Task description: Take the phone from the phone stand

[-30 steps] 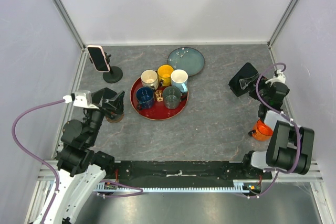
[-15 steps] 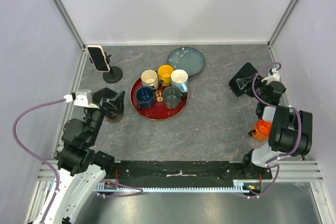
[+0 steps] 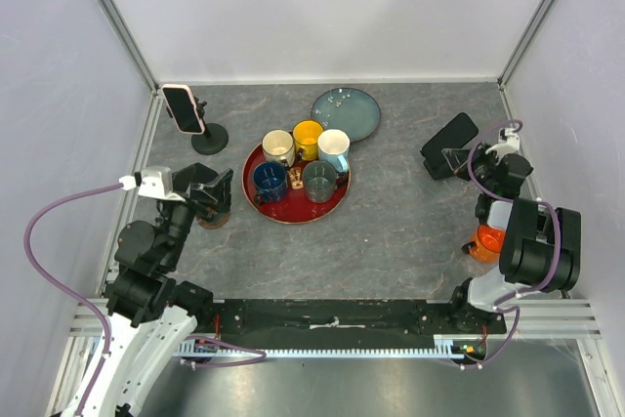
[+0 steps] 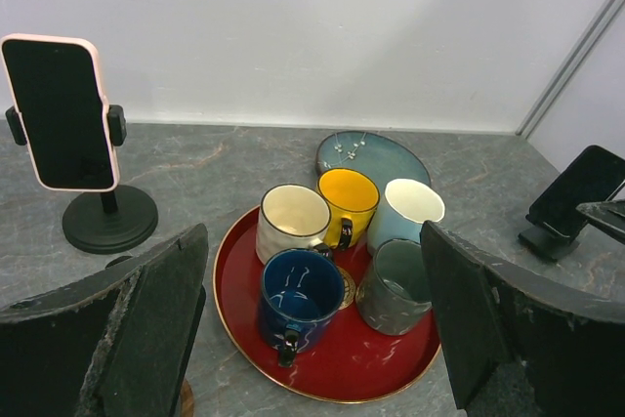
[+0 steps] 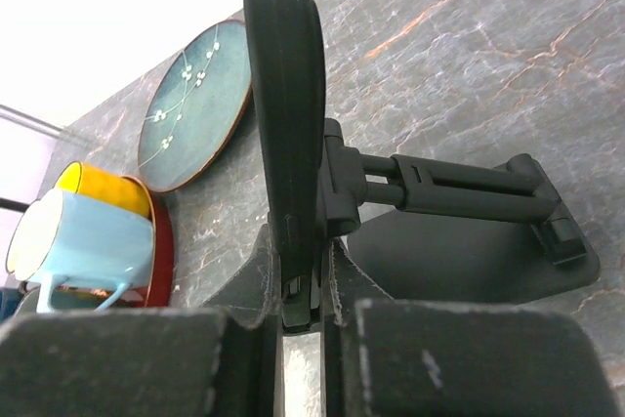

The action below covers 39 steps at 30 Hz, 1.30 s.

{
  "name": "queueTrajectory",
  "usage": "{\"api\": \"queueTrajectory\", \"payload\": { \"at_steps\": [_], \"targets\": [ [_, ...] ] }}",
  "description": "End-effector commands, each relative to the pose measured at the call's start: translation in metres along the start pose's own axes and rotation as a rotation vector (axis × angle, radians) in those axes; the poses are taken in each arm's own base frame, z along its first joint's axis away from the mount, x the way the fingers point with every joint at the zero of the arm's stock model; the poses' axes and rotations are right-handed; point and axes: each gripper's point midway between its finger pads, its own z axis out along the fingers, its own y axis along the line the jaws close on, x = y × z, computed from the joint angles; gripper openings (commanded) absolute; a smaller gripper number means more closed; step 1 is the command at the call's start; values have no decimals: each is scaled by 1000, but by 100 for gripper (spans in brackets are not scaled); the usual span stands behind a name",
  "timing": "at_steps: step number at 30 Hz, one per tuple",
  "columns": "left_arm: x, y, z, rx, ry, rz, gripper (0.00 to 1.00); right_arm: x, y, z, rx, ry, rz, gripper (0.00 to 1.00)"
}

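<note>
Pinching the black phone on its stand

Seen from above, the black phone [image 5: 283, 75] sits at about 3 o'clock from the red tray [image 4: 332, 368], leaning on its folding stand [image 5: 459, 192]. The right gripper [image 5: 298, 314] is shut tight on it. Its two fingers squeeze the flat front and back of the phone, close to one edge. The phone is not off the stand yet.

The left gripper [image 4: 312, 251] is wide apart and holds nothing. It hangs high near the tray, at about 8 o'clock from it.

I think the phone is hard and flat, and it will not bend. It looks smooth, so it may slip - a grip on the two big flat sides seems best. It is likely a bit heavy for its size, and the glass could crack if it drops. The stand looks light, so it might tip or come along.

Now the count:
- Two phones - the black one and a pink phone [image 4: 61, 112] at 10 o'clock.
- Two stands, the folding one and a round stand [image 4: 109, 220].
- Five mugs on the tray: a cream mug [image 4: 293, 222], a yellow mug [image 4: 350, 197], a pale blue mug [image 4: 408, 207], a dark blue mug [image 4: 301, 290] and a grey mug [image 4: 395, 285].
- One tray.
- One blue plate [image 4: 376, 155] at 1 o'clock.
- One orange cup [image 3: 484, 241] by the right arm.
</note>
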Motion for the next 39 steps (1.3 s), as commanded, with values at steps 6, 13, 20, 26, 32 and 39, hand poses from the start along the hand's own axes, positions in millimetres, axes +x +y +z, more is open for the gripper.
{"api": "queueTrajectory", "payload": {
  "at_steps": [6, 13, 20, 26, 32, 39],
  "targets": [
    [0, -6, 4, 23, 1, -16, 96, 6, 82, -21, -231, -36, -58, 2],
    [3, -5, 7, 22, 13, -6, 95, 49, 137, -37, -363, 20, -111, 0],
    [8, -4, 9, 19, 28, 1, 95, 86, 171, -46, -480, 64, -127, 0],
    [10, -4, 11, 21, 35, 6, 95, 107, 177, -52, -563, 105, -113, 3],
    [13, -4, 12, 19, 47, 12, 95, 118, 165, -58, -516, 141, -128, 29],
    [16, -4, 13, 20, 56, 18, 95, 110, 151, -61, -385, 158, -220, 80]
  ]
}}
